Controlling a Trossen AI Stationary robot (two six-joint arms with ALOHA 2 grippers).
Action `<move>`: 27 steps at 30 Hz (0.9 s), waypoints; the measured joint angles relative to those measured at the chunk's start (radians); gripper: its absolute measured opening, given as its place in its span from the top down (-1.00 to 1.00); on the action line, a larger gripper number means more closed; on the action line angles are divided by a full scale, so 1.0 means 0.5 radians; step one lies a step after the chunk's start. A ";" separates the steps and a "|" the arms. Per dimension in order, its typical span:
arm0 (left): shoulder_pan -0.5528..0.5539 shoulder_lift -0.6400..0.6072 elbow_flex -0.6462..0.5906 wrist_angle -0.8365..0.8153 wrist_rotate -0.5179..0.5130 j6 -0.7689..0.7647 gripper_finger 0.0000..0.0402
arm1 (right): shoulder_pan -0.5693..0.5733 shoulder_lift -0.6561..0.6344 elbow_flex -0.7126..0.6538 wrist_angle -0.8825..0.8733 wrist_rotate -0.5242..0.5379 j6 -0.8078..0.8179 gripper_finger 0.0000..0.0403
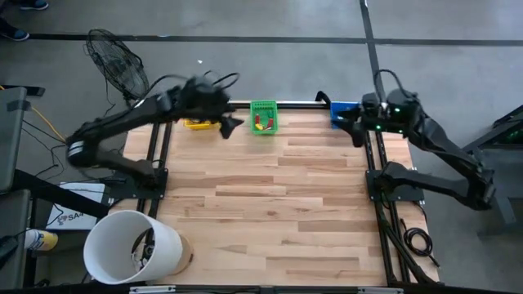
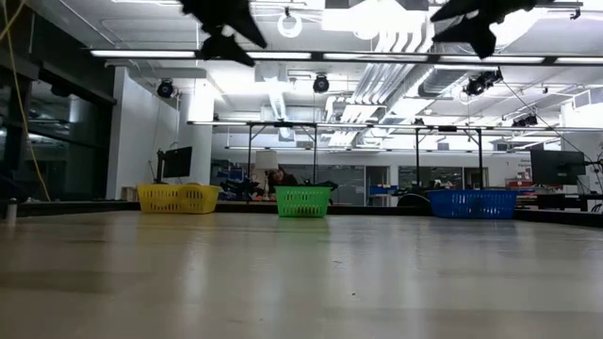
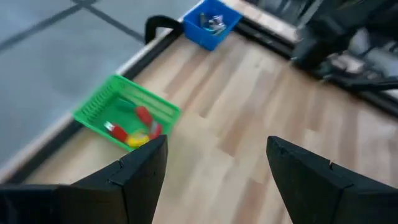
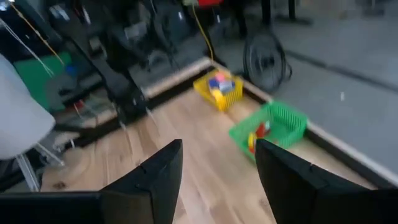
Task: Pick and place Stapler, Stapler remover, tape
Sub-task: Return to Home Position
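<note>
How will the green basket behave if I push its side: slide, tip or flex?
The green basket probably slides rather than tips: it sits low, wide and flat on the smooth wooden table. Its mesh walls look thin, so they may flex. The staplers inside add some weight, yet it stands at the far edge and might skid off.

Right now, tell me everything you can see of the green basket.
The green basket is a rectangular, plastic-looking bin with lattice walls and an open top. It stands upright on the wooden table at the far edge, between the yellow basket and the blue basket, apart from both. Inside lie red pieces and a yellow piece, probably staplers. The left claw hangs open beside it, above the table, without touching it.
</note>
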 joint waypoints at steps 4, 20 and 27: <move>-0.033 -0.438 -0.527 0.288 -0.014 -0.190 -0.34 | 0.058 -0.118 -0.094 0.241 -0.004 0.022 0.04; -0.131 -1.939 -1.563 0.373 -0.489 -0.624 -0.34 | 0.529 -0.555 -1.402 2.048 0.551 0.427 0.04; -0.131 -2.394 -1.787 0.262 -0.554 -0.692 -0.34 | 0.628 -0.893 -1.564 2.002 0.645 0.361 0.04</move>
